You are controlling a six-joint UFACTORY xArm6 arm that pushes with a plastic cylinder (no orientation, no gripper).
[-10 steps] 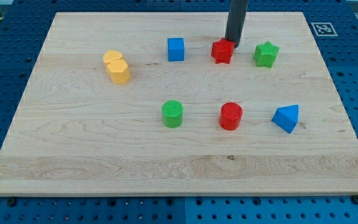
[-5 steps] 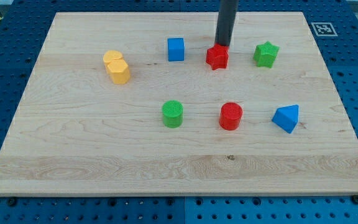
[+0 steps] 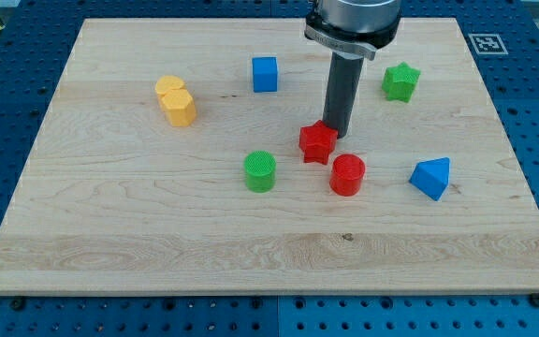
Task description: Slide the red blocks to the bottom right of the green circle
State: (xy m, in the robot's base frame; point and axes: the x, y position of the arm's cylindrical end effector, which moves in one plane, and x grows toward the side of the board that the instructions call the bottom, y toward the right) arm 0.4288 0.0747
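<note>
Pushing the red star [image 3: 317, 142] well means keeping my tip [image 3: 333, 135] square behind it, and going left to right across the wooden board [image 3: 110, 234] shows what lies around that push. A yellow block [image 3: 176, 101] sits far out at the view's left, well clear of the work. A blue cube [image 3: 265, 74] stands near the top, also out of the way. The green circle [image 3: 260, 171] is the landmark, and the red star lies close at its 2 o'clock, not touching it. My tip presses the star's upper right edge, at about 1 o'clock on the star. There is no claw on this arm, only the bare rod, so nothing opens, closes or grips. The red cylinder [image 3: 348, 175] sits just beside the star at its 4 o'clock and at the green circle's 3 o'clock, so I judge both reds need to go lower, toward 4 or 5 o'clock of the circle. I would steer toward 6 o'clock, slowly, so the star does not spin off my tip or knock the circle. A green star [image 3: 400, 81] and a blue triangle [image 3: 431, 178] at the right stay apart from this.
</note>
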